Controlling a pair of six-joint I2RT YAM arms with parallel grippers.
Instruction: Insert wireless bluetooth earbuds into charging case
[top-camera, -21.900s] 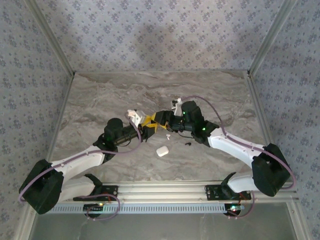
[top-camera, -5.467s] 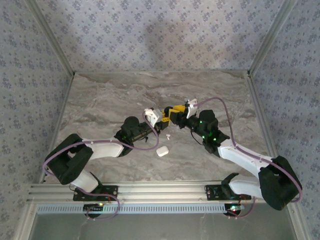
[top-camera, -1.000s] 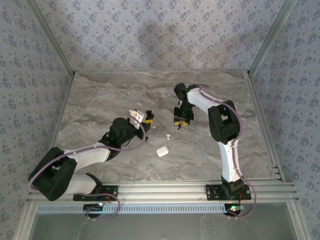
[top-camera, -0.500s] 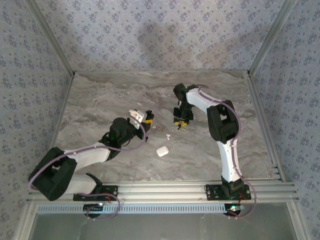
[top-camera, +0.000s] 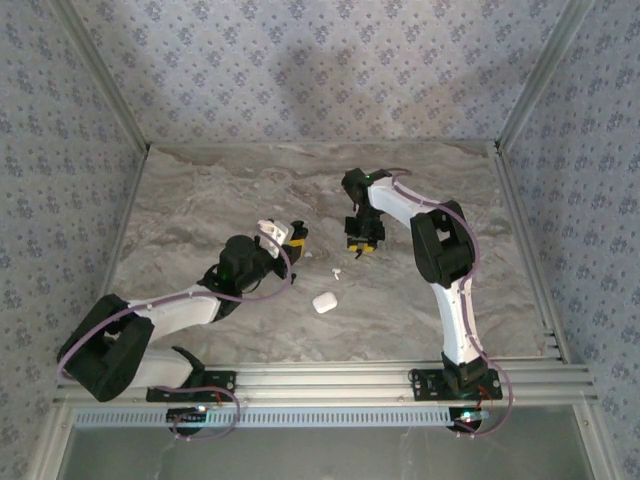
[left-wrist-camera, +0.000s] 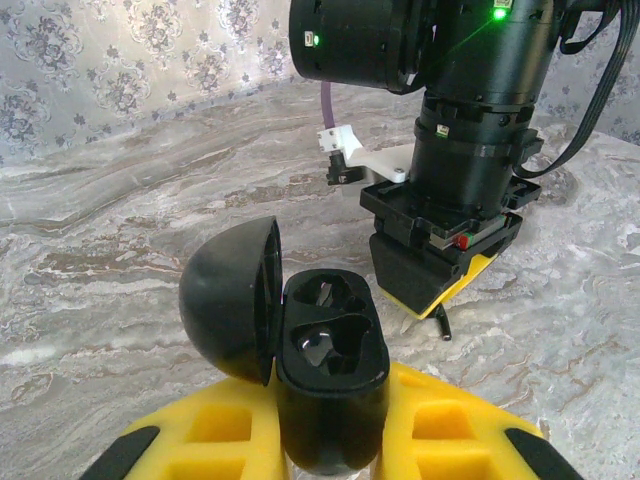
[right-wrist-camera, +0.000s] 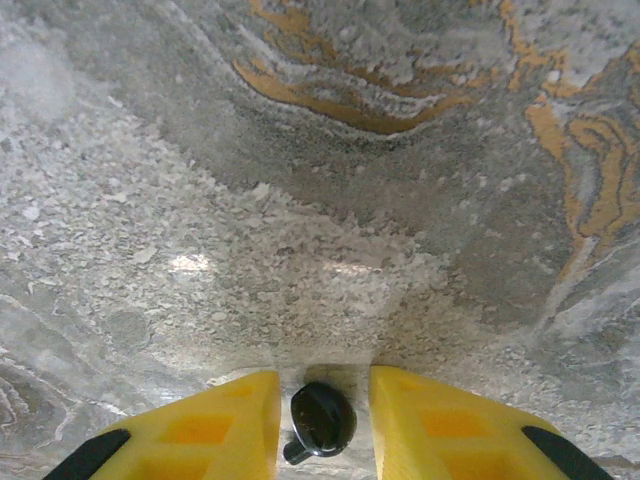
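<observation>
My left gripper (left-wrist-camera: 330, 425) is shut on a black charging case (left-wrist-camera: 330, 350), held upright with its lid (left-wrist-camera: 230, 300) swung open to the left. Both sockets look empty. Just beyond it my right gripper (left-wrist-camera: 440, 295) points straight down at the table. A black earbud (right-wrist-camera: 320, 418) lies on the marble between its yellow fingers (right-wrist-camera: 225, 420), with a narrow gap on each side, so the gripper (right-wrist-camera: 322, 405) is open. A closed white case (top-camera: 323, 302) and a tiny white earbud (top-camera: 336, 271) lie on the table between the left gripper (top-camera: 295, 238) and the right gripper (top-camera: 362, 245).
The marble table (top-camera: 200, 200) is bounded by patterned walls on three sides and an aluminium rail (top-camera: 330, 380) at the near edge. The right arm (top-camera: 440, 250) stands folded high at the right of centre.
The right gripper has moved across and well down to the black earbud, its fingers a touch narrower. The left arm and the black case have moved a little down and across.
</observation>
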